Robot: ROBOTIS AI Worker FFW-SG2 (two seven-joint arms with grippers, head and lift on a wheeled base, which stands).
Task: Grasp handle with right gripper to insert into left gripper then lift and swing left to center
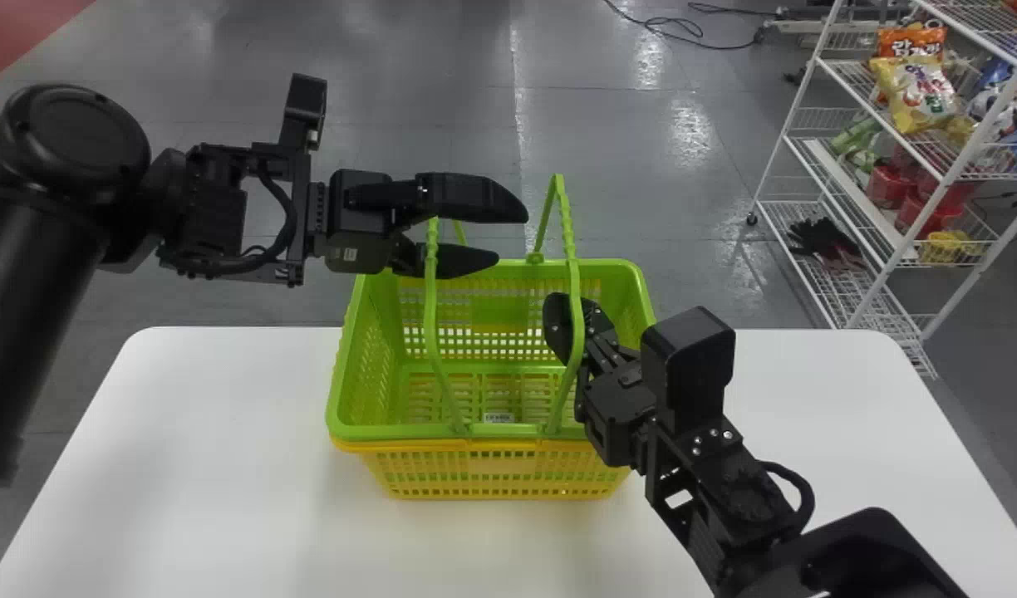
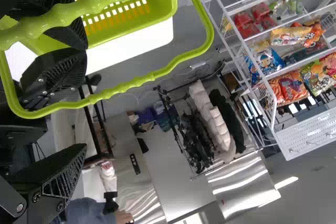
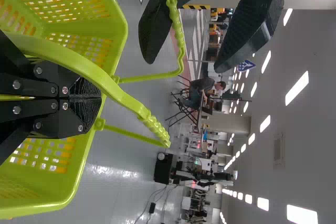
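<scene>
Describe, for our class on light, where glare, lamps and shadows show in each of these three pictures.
Head view: white glare on the glossy grey floor; only soft shading on the white table near the stacked green and yellow plastic baskets. Left wrist view: bright streaks across a grey panel. Right wrist view: rows of glowing white ceiling lights, glare on the floor.

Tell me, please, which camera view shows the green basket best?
The head view: the green basket appears nearly whole. The left wrist view shows a cropped part, the right wrist view cropped walls and rim.
</scene>
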